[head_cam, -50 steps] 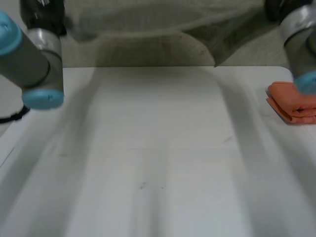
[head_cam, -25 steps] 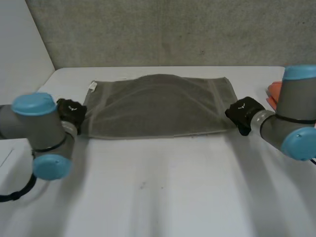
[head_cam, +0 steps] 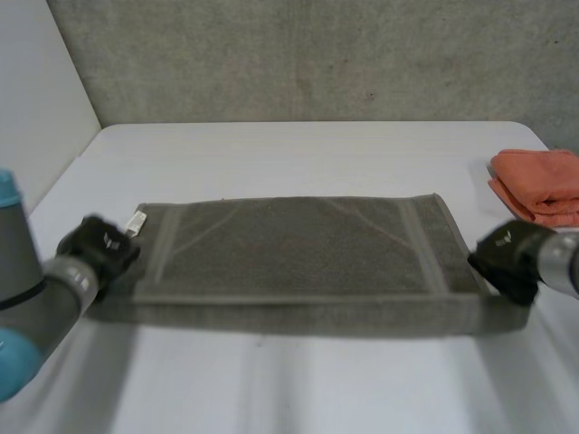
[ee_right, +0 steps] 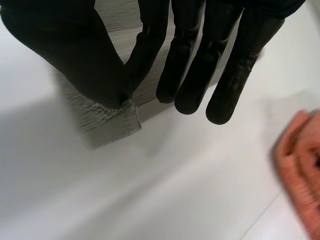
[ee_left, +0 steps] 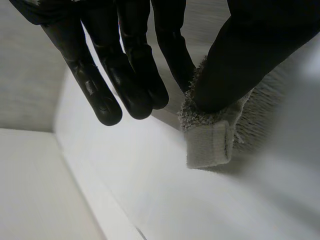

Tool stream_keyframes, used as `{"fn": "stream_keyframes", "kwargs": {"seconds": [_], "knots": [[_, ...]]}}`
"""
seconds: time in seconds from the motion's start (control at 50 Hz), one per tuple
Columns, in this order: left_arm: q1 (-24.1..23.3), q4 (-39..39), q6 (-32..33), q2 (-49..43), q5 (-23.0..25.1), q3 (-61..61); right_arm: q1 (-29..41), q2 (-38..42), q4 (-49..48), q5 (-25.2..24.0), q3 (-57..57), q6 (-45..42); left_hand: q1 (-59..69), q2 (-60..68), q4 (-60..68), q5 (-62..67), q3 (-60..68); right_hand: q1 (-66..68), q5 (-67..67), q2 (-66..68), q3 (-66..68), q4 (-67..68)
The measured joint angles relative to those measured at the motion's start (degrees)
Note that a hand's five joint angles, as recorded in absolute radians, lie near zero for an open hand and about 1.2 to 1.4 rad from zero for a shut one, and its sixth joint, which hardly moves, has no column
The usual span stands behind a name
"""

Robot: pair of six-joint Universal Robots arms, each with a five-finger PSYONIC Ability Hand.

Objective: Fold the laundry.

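Half a second ago the towel (head_cam: 298,246) lay at the far side of the bench (head_cam: 298,154) with a hump in its middle. I have since drawn it towards me, and it now lies stretched flat across the middle of the bench, well apart from the orange cloth (head_cam: 543,185) at the far right. My left hand (head_cam: 98,249) holds a corner at the towel's left end, pinched between the thumb and one finger, with the other fingers (ee_left: 107,85) straight and free. My right hand (head_cam: 505,258) pinches a corner at the right end the same way. The near edge seems to ride just off the bench, judging by the dark band under it, though I can't be sure. The pull has taken the hump out, so I judge the towel ready for its next fold.
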Motion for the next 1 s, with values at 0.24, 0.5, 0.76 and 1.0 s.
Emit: {"fn": "stream_keyframes", "kwargs": {"seconds": [0.24, 0.5, 0.76, 1.0], "knots": [[-3.21, 9.69, -13.50, -25.29, -5.79, 27.75, 8.14, 19.54, -21.64, 6.80, -21.16, 5.05, 0.00, 0.00, 0.00, 0.00, 0.00, 0.13, 0.08, 0.00, 0.35, 0.00], [-3.89, 16.41, -13.36, -37.57, -8.86, 45.25, 9.56, 34.48, -29.22, 7.34, -41.30, 5.01, 0.00, 0.00, 0.00, 0.00, 0.00, 0.13, 0.09, 0.00, 0.35, 0.00], [-3.82, 19.73, -11.90, -44.66, -10.40, 53.24, 9.47, 44.06, -32.59, 6.35, -52.00, 5.03, -1.73, -1.19, -1.18, -1.14, -1.20, 0.60, 0.11, 0.00, 0.35, 0.00], [-7.49, 32.09, -12.38, -35.82, -10.54, 39.17, 9.16, 36.57, -29.82, 7.92, -49.12, 13.50, -54.03, -57.04, -57.25, -52.98, -56.27, -45.21, -53.45, -54.68, -55.10, -54.66]]}}
